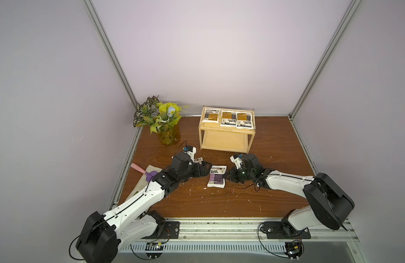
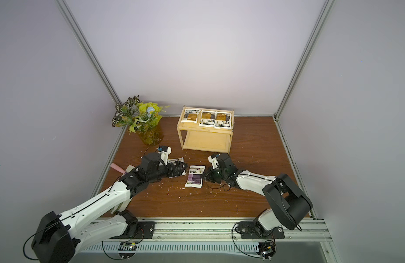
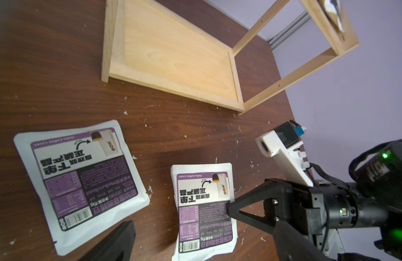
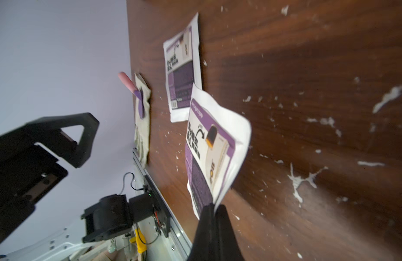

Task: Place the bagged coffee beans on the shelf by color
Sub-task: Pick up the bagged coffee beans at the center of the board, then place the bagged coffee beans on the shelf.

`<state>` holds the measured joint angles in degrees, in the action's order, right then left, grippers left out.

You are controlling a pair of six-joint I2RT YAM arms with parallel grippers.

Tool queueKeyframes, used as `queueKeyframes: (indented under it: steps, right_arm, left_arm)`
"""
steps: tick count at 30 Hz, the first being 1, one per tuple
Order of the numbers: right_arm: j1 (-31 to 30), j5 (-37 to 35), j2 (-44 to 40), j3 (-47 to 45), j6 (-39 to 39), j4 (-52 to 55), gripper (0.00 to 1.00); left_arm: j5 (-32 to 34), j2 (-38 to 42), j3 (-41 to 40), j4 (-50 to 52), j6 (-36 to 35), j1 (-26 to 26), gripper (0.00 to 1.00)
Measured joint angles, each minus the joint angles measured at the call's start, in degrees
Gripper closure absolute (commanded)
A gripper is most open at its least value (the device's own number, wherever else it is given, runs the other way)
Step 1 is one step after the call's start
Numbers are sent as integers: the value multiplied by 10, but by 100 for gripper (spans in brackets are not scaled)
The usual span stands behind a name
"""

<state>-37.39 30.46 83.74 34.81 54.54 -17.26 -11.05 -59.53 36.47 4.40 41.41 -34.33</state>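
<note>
Top views, both, taken together with the two wrist views; we list as follows.

First, the shelf (image 1: 226, 130): pale wood, two tiers, upper centre of the frame, standing on the brown table (image 1: 276, 159). On its top tier we count three bags in a row, labels up: left orange pouch (image 1: 211, 115), middle orange pouch (image 1: 228, 118), right orange pouch (image 1: 244, 119). The middle and right ones touch; the left one sits just beside them.

Second, the held purple pouch (image 1: 217, 176): centre of the frame, up off the table in front of the shelf and well apart from it, between the two grippers. The right gripper (image 1: 228, 175) is clenched on its right-hand edge. In the right wrist view we see the fingers (image 4: 226, 232) pressed together on the white border, and the pouch is up off the wood.

Third, the loose purple pouch (image 1: 198, 159): left of centre, largely covered by the left gripper (image 1: 208, 169) in both top views. The left wrist view shows the loose purple pouch (image 3: 82, 180) lying flat, label up, near the held one with a strip of table between them.

Fourth, the left gripper: jaws spread, grasping nothing, above the loose purple pouch; it does not touch the bag.

Sundries: amber vase (image 1: 168, 136) of leaves, left of the shelf; pink-handled tool (image 1: 138, 168) on a cloth (image 1: 141, 184) at the table's left edge; white flecks (image 1: 190, 193) scattered over the wood.
</note>
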Motion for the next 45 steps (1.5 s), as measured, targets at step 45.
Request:
queueKeyframes:
  steps: [45]
  right_arm:
    - [67,-182,316,181,164,-358,98]
  left_arm:
    - [-48,-110,53,-81,-26,86,0]
